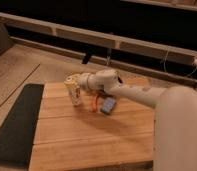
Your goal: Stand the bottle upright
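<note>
At far-left corner of counter (pixel 92 142): bottle (pixel 72 95), approx. upright, slight lean, base down on the wood, cap end up. Set back a little from both far edge and left edge.

Right against bottle's upper right side: pincer (pixel 80 84), reaching in from the right at about cap-to-mid height. Overlaps bottle from cam view, so contact looks likely; can't tell whether apart, together or clamped on it. No other item at the pincer.

Behind pincer: arm (pixel 137 93), pale, running across far part of counter toward right edge, w/ bulky white body at near-right corner.

Just right of bottle, under the wrist: orange stick (pixel 94 104), lying flat, near bottle's base but apart from it. Just beside stick, further right: blue block (pixel 108 105), flat on the wood.

Along left edge: dark mat (pixel 14 125), touching counter's side, stretching from bottle's level down to near-left corner.

Room: bare wood from mid-counter to near edge, full width. Little room betw. bottle and far edge. Right of bottle crowded by stick, block & arm; left of bottle a narrow strip of wood, then mat.
</note>
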